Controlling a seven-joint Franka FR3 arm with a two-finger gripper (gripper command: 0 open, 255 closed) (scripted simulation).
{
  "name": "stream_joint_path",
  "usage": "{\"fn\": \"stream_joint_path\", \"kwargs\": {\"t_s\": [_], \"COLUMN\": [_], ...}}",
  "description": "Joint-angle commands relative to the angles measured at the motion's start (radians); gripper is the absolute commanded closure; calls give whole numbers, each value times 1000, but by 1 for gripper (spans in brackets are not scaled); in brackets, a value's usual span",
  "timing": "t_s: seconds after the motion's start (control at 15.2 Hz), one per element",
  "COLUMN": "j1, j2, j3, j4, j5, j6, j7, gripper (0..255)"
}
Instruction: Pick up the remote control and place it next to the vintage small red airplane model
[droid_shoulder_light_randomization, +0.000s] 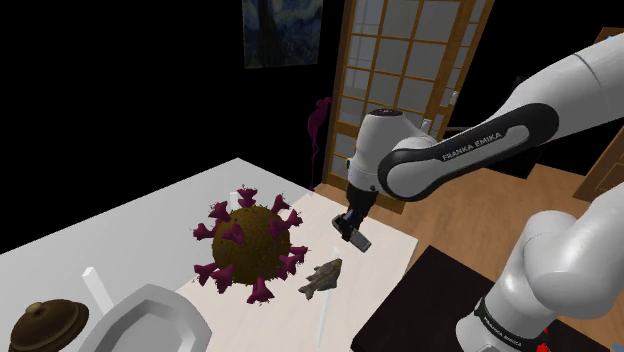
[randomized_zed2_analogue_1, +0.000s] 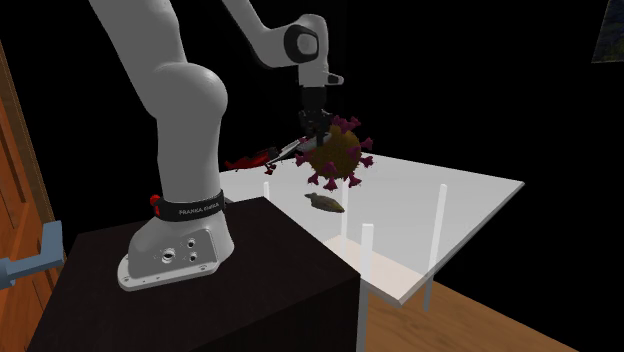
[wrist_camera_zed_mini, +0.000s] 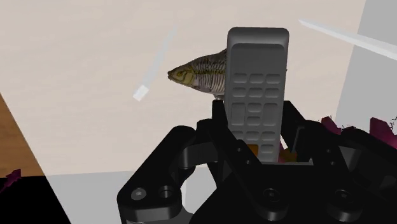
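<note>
Slim dark-grey remote control (wrist_camera_zed_mini: 257, 83), rows of small buttons, tight in the black pincer (wrist_camera_zed_mini: 261, 151).

Lower end of remote control (wrist_camera_zed_mini: 257, 83) swallowed by black gripper (wrist_camera_zed_mini: 257, 130). Rear part of fish figure (wrist_camera_zed_mini: 200, 73) hidden behind remote. Spiked ball (wrist_camera_zed_mini: 332, 123) mostly behind gripper body, apart from purple tips. In shoulder view, brown lidded pot (droid_shoulder_light_randomization: 48, 325) and white dish (droid_shoulder_light_randomization: 150, 320) cut off by bottom edge, painting (droid_shoulder_light_randomization: 282, 28) by top edge. In second exterior view, red airplane (randomized_zed2_analogue_1: 252, 160) too small for detail.
</note>
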Motion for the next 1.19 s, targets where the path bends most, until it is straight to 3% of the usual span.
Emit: {"fn": "stream_joint_path", "kwargs": {"t_s": [0.0, 0.53, 1.12], "j1": [22, 83, 157], "j2": [34, 189, 427], "j3": [42, 187, 297], "j4": [29, 191, 454], "j5": [7, -23, -162], "j6": [7, 5, -41], "j7": [60, 292, 572], "gripper": [255, 255, 255]}}
